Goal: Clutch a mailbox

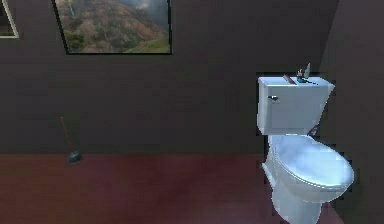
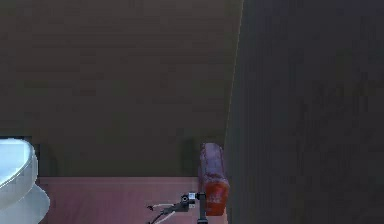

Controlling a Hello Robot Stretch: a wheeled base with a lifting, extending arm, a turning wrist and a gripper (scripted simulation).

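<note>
So we're in a bathroom here. Looking ahead, we've got a white toilet (image 1: 305, 170) on the forward view's right, sitting on a dark red floor (image 1: 150, 190). A couple of small bits sit on top of its tank (image 1: 290, 105), too tiny for us to name. The back wall (image 1: 180, 100) is dark, with a landscape painting (image 1: 112, 25) hung up high toward the left. A plunger (image 1: 72, 145) stands against that wall lower down, well apart from the toilet.

In the arm side view the toilet bowl's edge pokes in at the bottom left. The claw (image 2: 158, 207) is low in the middle, just above the floor, with its thin fingers (image 2: 168, 206) pointing toward the toilet side. Just beside it, right where the arm (image 2: 203, 212) comes up, stands a reddish-orange upright thing (image 2: 214, 178) with a purplish rounded top. It's on the floor by the corner where a nearer dark wall (image 2: 310, 110) juts out. That's our best guess for the mailbox, but honestly it's a blob and we can't say for sure.

Can't tell whether the claw has hold of anything, or even whether it's touching that thing.
</note>
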